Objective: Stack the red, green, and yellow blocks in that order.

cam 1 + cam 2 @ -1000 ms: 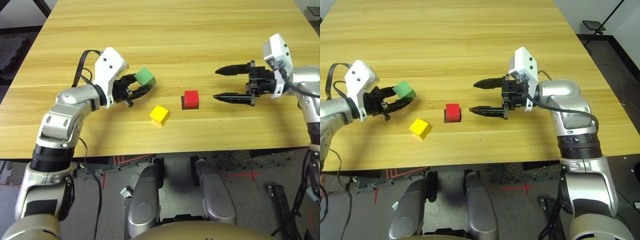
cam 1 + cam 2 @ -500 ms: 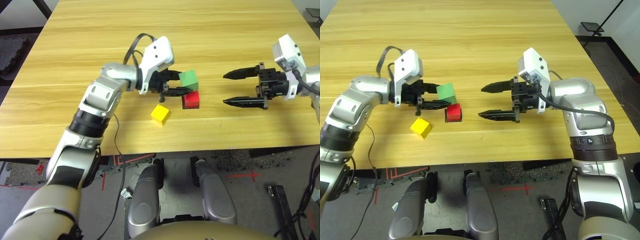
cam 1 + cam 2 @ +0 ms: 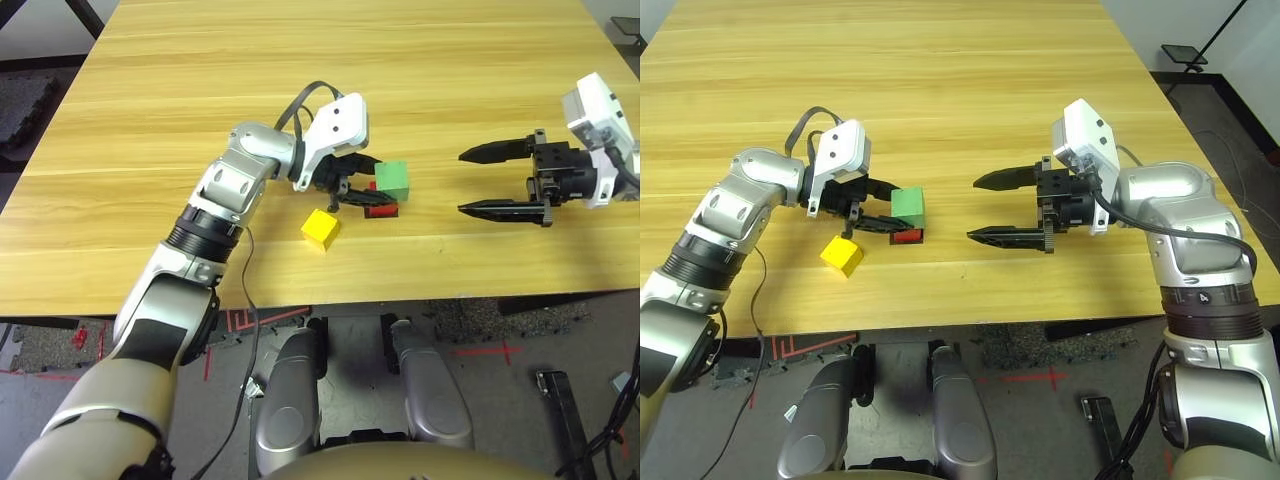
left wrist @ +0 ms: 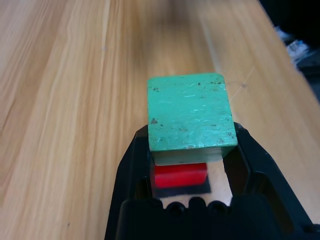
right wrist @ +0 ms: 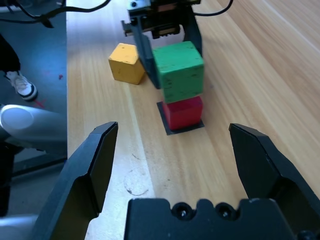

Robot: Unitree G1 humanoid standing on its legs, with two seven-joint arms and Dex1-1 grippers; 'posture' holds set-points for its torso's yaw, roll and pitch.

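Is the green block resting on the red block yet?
Not yet. The right wrist view shows the green block, in the left claw, directly over the red block.

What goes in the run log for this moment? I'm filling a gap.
left gripper: shut on green block | green block: over red block | right gripper: open | yellow block: on table

You're looking at a broad light wooden table with long grain lines (image 3: 330, 60), evenly lit. Below its near edge lies grey speckled floor (image 3: 500, 400) marked with red tape crosses (image 3: 487, 350) (dark matting (image 3: 30, 100) sits far left).
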